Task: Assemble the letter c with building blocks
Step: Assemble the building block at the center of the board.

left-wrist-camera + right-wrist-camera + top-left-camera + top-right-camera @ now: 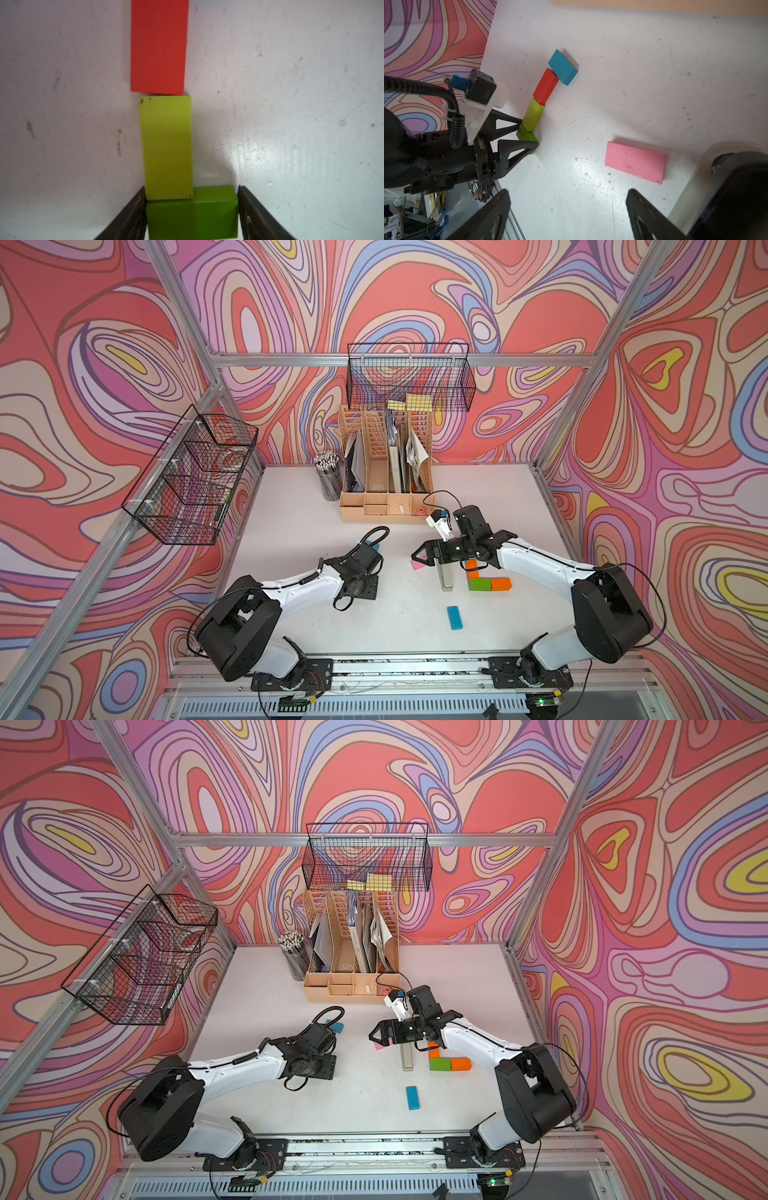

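Bright light, soft shadows
You see shiny glare on the scratched white tabletop (591, 176) in both wrist views, and the dark green rectangular block (193, 212) up close looks blurry.

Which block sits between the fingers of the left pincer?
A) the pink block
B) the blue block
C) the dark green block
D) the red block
C: in the left wrist view the dark green block lies between the fingers of the left pincer, which touch both its ends; the pink block lies apart, untouched.
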You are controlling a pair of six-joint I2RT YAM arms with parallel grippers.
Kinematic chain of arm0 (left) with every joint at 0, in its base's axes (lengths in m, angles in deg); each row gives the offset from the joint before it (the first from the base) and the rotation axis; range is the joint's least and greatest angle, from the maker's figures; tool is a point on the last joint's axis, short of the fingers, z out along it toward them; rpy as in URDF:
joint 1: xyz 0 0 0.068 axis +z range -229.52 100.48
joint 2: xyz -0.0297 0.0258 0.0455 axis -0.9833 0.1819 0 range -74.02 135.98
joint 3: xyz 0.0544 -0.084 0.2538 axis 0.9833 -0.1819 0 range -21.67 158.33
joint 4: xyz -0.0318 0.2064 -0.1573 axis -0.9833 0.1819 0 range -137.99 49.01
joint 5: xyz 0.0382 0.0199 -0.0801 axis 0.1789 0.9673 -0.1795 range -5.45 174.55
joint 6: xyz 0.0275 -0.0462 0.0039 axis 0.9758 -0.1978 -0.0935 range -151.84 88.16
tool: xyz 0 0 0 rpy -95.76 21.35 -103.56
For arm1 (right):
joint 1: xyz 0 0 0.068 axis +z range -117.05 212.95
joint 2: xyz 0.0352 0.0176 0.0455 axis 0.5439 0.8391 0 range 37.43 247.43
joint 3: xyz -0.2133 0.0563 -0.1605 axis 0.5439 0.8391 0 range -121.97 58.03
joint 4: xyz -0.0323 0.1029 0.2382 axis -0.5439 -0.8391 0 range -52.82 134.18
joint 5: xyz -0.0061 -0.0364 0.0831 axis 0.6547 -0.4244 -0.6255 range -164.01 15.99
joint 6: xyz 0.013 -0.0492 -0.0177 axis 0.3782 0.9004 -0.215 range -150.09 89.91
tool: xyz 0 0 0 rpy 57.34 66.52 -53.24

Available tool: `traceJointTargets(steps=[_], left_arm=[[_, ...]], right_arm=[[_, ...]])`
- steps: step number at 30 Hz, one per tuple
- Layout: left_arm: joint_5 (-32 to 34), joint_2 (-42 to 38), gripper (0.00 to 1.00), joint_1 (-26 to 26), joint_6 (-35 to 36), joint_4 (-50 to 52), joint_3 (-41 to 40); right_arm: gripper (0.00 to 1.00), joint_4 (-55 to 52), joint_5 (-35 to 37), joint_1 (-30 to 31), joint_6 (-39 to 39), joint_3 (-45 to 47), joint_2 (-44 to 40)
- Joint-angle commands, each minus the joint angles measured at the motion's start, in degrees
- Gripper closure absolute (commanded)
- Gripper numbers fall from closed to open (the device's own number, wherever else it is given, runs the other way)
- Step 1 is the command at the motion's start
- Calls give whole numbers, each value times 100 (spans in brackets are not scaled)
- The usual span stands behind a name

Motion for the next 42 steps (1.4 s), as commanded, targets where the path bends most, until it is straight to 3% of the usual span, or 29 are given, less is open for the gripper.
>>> traceJointTargets(steps=[1, 8, 20, 42], left_arm=[[166, -50, 29, 26, -8, 169, 143], [107, -123, 22, 26, 11, 181, 161], [-95, -651, 22, 26, -50, 218, -124], [-120, -209, 23, -27, -19, 459, -46]], right_arm=[[9, 12, -33, 24, 41, 1, 66], [9, 34, -19, 29, 42, 18, 63], [9, 43, -6, 25, 41, 7, 93], [9, 52, -17, 27, 49, 0, 124]])
